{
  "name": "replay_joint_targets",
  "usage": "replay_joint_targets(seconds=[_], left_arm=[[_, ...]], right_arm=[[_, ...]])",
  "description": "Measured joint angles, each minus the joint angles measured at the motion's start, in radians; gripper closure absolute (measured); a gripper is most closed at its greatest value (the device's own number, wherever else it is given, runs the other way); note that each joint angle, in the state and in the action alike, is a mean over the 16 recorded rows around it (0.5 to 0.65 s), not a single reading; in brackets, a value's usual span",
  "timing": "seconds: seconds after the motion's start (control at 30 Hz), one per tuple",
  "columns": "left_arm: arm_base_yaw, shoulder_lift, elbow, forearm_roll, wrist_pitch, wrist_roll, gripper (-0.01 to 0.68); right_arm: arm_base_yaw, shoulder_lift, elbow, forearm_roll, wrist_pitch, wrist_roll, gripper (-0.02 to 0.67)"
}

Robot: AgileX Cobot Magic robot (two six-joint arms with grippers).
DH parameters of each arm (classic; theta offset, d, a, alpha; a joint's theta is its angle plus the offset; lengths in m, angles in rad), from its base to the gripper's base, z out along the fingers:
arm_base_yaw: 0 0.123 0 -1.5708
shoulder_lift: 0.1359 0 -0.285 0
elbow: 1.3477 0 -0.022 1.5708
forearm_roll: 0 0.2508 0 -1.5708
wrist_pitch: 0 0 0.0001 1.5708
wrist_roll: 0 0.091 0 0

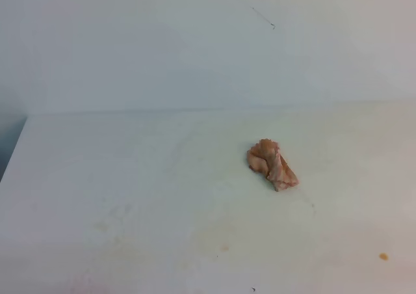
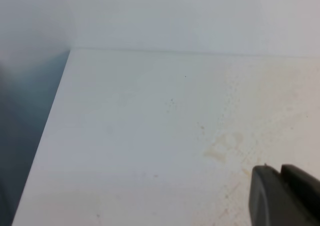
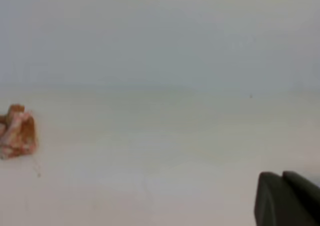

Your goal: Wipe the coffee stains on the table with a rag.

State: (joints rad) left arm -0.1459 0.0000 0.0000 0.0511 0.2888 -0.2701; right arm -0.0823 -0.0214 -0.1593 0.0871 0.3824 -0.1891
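The rag point(image 1: 272, 164) is a small wadded lump of pinkish-tan cloth, wrinkled into folds with orange-brown patches, lying loose on the tabletop point(image 1: 130, 177) right of centre in the high view. Nothing touches it. The tabletop is a wide, flat, matte white surface marked with faint yellowish smudges toward its near edge point(image 1: 218, 245); no wet puddle shows, only these pale traces. A tiny lone orange dot point(image 1: 384, 256) sits near the right front corner, well apart from the rag. Behind the tabletop rises a plain pale wall point(image 1: 195, 47).

The high view shows neither arm. The left wrist view shows the tabletop's left edge and corner, plus a faint tan smear point(image 2: 222, 146) and fine speckling; the left end effector point(image 2: 286, 196) appears only as a dark, smooth block at the lower right, and whether it is parted I cannot tell. The right wrist view, blurred, shows the rag point(image 3: 17, 131) at the far left, well apart from the right end effector point(image 3: 287, 198), a dark rounded block at the lower right, closed and holding nothing.
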Motion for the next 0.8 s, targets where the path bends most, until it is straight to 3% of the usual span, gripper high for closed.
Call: replay_joint_targets(seconds=[0.3,0.8], left_arm=[[0.0,-0.002,0.0,0.0,0.0,0.0,0.677],[0.0,-0.007,0.002,0.0,0.0,0.0,0.677]], right_arm=[[-0.029,0.001,0.156,0.025,0.004,-0.002,0.651],[-0.03,0.002,0.177,0.025,0.01,0.011,0.651]])
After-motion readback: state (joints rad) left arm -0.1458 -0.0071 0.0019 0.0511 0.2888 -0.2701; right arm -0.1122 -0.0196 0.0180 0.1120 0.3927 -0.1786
